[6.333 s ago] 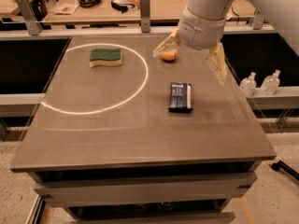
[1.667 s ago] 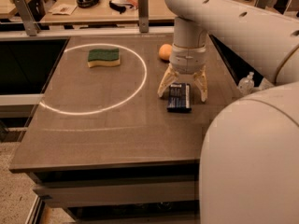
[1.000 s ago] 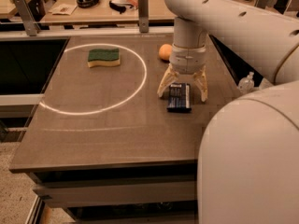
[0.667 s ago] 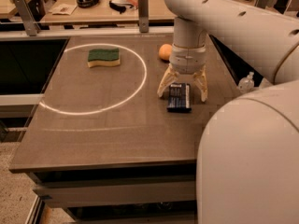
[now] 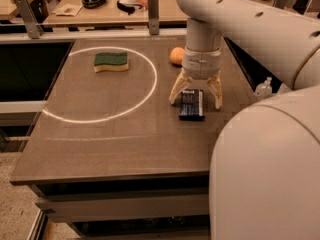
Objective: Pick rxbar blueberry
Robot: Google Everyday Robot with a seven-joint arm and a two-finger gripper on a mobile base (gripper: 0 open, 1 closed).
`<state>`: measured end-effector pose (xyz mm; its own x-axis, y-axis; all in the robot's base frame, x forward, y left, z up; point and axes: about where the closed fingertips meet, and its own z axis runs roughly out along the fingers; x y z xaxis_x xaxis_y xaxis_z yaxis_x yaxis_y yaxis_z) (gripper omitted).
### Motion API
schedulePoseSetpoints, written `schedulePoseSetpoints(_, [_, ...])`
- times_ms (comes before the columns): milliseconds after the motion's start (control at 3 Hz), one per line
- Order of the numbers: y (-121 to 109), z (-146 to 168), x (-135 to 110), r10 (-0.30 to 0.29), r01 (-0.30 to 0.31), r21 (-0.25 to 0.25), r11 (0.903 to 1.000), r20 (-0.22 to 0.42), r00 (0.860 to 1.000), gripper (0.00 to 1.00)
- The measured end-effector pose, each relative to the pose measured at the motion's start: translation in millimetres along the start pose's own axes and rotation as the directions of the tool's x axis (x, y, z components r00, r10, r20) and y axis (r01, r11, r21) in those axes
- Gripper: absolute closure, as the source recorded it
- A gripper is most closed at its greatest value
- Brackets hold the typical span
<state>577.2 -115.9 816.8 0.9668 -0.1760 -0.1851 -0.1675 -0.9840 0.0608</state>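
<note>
The rxbar blueberry is a flat dark blue bar lying on the brown table, right of the middle. My gripper points straight down over it. Its two pale fingers are spread, one on each long side of the bar, with the tips at table height. The left fingertip and the right one stand just outside the bar's edges, not pressed on it. The bar's far end is visible between the fingers.
A green-and-yellow sponge lies at the back left inside a white ring of light. An orange round fruit sits just behind the gripper. The arm's big white body fills the lower right. Clear bottles stand beyond the table's right edge.
Since 6.3 s ago the gripper came down almost straight over the bar. Over the last 1.7 s nothing has visibly moved.
</note>
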Motion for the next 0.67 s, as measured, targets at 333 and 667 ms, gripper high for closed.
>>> schedulePoseSetpoints(333, [0.5,0.0,0.1,0.001,-0.001,-0.001,1.0,0.0,1.0,0.49])
schedulePoseSetpoints(667, [1.2,-0.7,0.1,0.003,-0.003,-0.001,1.0,0.0,1.0,0.5])
